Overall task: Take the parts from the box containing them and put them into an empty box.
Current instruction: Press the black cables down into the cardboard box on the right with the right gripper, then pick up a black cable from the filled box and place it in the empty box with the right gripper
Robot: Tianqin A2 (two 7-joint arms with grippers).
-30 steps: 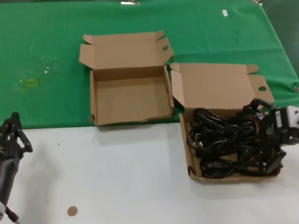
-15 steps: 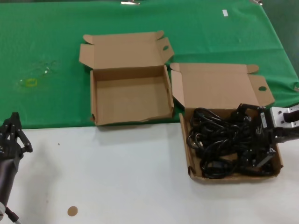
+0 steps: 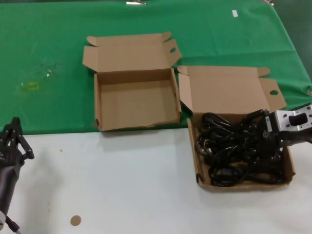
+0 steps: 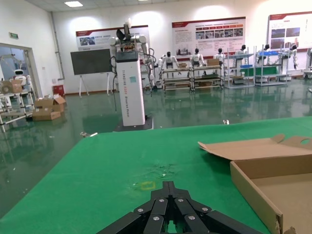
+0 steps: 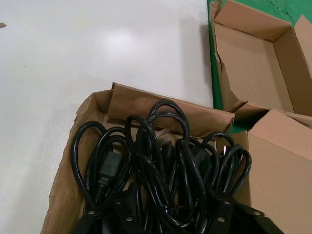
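Head view: the right pincer (image 3: 271,138) sits down among the power cords (image 3: 236,148) at the outer side of the full box (image 3: 199,165); the empty box (image 3: 136,102) lies toward the robot's left, the cords' loops running across the box. Left pincer (image 3: 10,141) is parked well apart at the desk (image 3: 122,185) edge. Left wrist view: its fingers are drawn together, holding nothing. Right wrist view: fingers straddle the cords; whether they grip cannot be told.
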